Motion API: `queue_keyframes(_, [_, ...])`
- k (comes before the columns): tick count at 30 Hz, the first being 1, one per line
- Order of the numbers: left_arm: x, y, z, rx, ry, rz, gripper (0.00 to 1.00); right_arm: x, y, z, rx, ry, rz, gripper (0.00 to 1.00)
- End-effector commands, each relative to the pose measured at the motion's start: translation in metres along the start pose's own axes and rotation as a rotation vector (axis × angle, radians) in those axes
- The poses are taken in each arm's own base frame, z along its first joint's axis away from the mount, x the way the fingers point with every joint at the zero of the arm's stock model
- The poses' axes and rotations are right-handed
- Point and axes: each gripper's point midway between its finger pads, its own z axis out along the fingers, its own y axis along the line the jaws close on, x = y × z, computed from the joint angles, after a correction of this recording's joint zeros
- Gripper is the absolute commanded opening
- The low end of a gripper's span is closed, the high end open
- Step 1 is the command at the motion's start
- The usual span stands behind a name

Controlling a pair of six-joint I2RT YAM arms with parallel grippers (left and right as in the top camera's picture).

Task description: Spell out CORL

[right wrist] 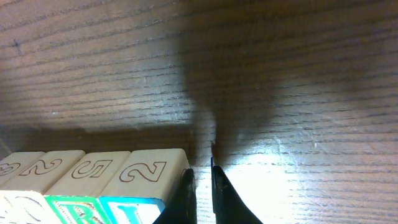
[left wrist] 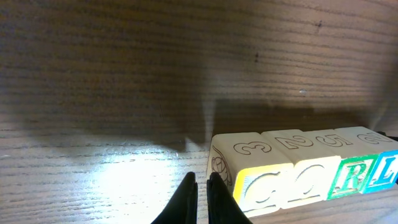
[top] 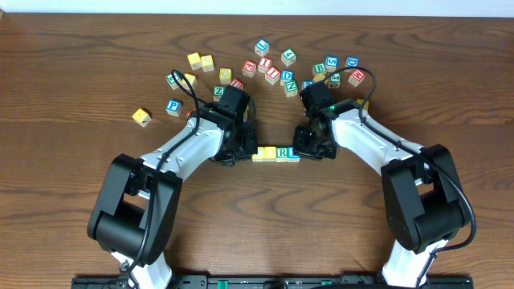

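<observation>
Four letter cubes stand side by side in a row at the table's middle: yellow C (left wrist: 261, 186), yellow O (left wrist: 305, 185), green R (left wrist: 350, 177) and blue L (left wrist: 384, 172). From overhead the row (top: 276, 153) lies between the two grippers. My left gripper (left wrist: 202, 182) is shut and empty, its tips just left of the C cube. In the right wrist view my right gripper (right wrist: 200, 174) is shut and empty, one finger against the outer side of the L cube (right wrist: 140, 180).
Several loose letter cubes lie scattered along the back of the table (top: 273, 68), from a yellow one (top: 142, 117) at far left to a red-edged one (top: 356, 77) at right. Both arms reach inward over the wooden table (top: 265, 225).
</observation>
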Motion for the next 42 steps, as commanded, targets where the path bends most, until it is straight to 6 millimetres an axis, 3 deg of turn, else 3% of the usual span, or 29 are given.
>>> queue_keyframes(1, [0.005,0.000,0.003,0.003,0.020,-0.011,0.08,0.001,0.002,-0.001,-0.005,-0.005,0.006,0.07])
queue_keyframes(7, [0.003,0.003,0.002,0.000,0.017,-0.015,0.08,0.001,-0.003,-0.001,0.018,-0.007,0.008,0.11])
queue_keyframes(15, [-0.008,0.036,-0.015,-0.023,0.018,-0.087,0.08,0.001,-0.014,-0.003,0.040,0.006,0.035,0.14])
queue_keyframes(21, [-0.019,0.052,-0.048,-0.033,-0.048,-0.088,0.08,-0.001,-0.042,-0.012,0.068,0.040,0.106,0.13])
queue_keyframes(26, [-0.029,0.058,-0.105,-0.053,-0.199,-0.096,0.09,-0.007,-0.062,-0.046,0.060,0.022,0.122,0.22])
queue_keyframes(28, [-0.028,0.058,-0.127,-0.052,-0.253,-0.095,0.23,-0.009,-0.065,-0.066,0.045,-0.013,0.129,0.25])
queue_keyframes(31, [-0.025,0.055,-0.151,-0.032,-0.307,-0.092,0.33,-0.011,-0.068,-0.100,0.024,-0.089,0.133,0.32])
queue_keyframes(34, [-0.022,0.052,-0.172,-0.014,-0.360,-0.085,0.70,-0.007,-0.070,-0.144,0.016,-0.201,0.122,0.59])
queue_keyframes(35, [-0.020,0.052,-0.176,-0.012,-0.366,-0.084,0.74,-0.003,-0.071,-0.159,0.022,-0.242,0.118,0.70])
queue_keyframes(37, [-0.016,0.052,-0.178,-0.014,-0.361,-0.085,0.98,0.004,-0.079,-0.180,0.052,-0.296,0.119,0.76])
queue_keyframes(40, [-0.010,0.055,-0.175,-0.027,-0.332,-0.093,0.98,0.017,-0.091,-0.204,0.103,-0.359,0.119,0.78])
queue_keyframes(42, [-0.010,0.055,-0.175,-0.026,-0.332,-0.093,0.98,0.026,-0.089,-0.215,0.101,-0.379,0.068,0.79])
